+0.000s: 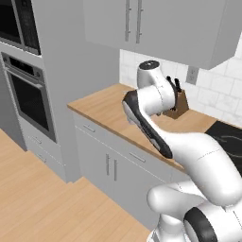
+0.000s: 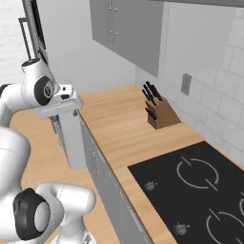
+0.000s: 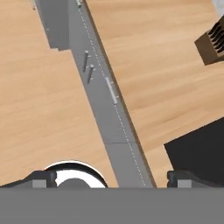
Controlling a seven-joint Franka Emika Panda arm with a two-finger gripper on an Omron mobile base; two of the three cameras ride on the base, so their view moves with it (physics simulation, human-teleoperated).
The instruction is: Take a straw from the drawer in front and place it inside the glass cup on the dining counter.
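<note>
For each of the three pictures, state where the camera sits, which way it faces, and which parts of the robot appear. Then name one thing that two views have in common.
Left base view: behind the arm on its left, facing the counter, oven and closed drawer; the arm rises at lower right.
Right base view: behind on the right, looking along the counter to the cooktop; the arm stands at left.
Hand view: on the hand, looking straight down at the drawer fronts; the open fingertips show at the bottom.
Shared: all three show the knife block.
</note>
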